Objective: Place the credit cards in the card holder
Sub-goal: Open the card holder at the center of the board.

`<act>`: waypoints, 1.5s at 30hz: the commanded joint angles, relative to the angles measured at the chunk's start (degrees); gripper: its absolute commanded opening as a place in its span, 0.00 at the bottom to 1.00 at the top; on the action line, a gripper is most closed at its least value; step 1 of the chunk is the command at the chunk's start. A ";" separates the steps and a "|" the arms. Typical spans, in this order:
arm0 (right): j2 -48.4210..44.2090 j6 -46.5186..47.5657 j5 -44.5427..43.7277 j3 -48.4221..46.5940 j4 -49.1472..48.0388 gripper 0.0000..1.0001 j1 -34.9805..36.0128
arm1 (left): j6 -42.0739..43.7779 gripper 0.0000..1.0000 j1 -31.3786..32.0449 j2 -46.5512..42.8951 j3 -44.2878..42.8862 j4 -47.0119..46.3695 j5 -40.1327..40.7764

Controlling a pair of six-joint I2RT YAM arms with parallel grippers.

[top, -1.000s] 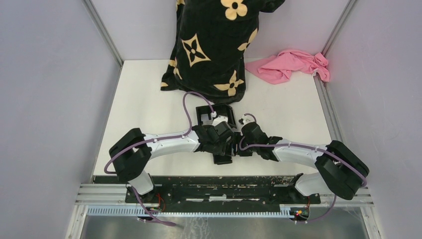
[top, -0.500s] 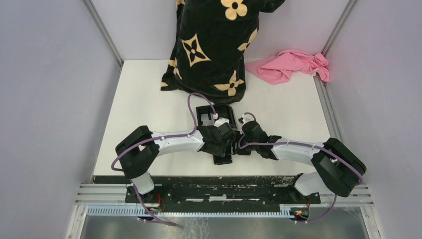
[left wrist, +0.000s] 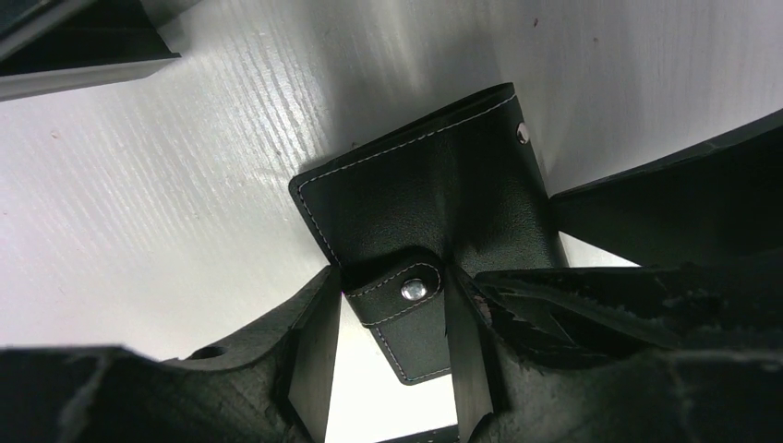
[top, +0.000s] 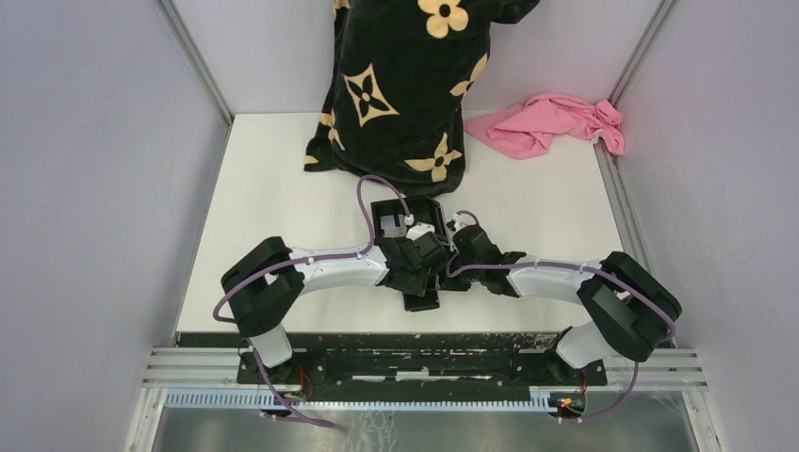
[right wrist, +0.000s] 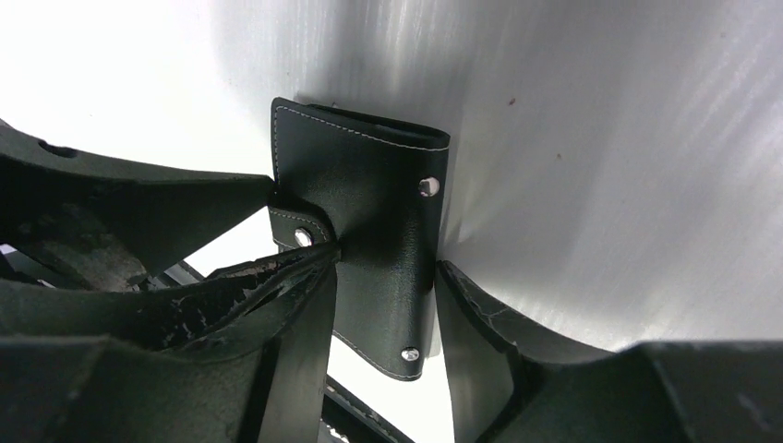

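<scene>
Over the last second the right arm has edged slightly inward toward the left one, and both wrists still crowd together over the middle of the white counter [top: 283, 207]. Both pairs of fingers have narrowed. The small black stitched leather card holder [left wrist: 434, 203] sits between them. The left fingers [left wrist: 312, 360] press against its snap-tab end, and the right fingers [right wrist: 475, 351] straddle one long edge, so both arms look to be closing on it. The card holder is folded shut with its tab lying over the outside, so it probably has to be opened before anything can go in. No credit cards show in either wrist view. The black shallow tray [top: 407, 201] just beyond the wrists holds something pale, too small to identify.
</scene>
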State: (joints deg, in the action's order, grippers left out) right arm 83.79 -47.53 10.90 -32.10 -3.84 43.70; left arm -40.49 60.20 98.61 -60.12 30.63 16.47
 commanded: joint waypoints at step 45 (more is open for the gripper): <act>13.80 5.54 -3.92 -2.12 16.29 0.01 -0.24 | -9.12 0.06 1.01 0.86 0.43 14.63 18.78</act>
State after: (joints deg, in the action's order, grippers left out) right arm 92.47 -45.15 12.88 -38.04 -3.22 43.11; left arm -47.16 61.89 100.47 -62.54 37.28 26.46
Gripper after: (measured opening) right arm 0.034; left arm 0.351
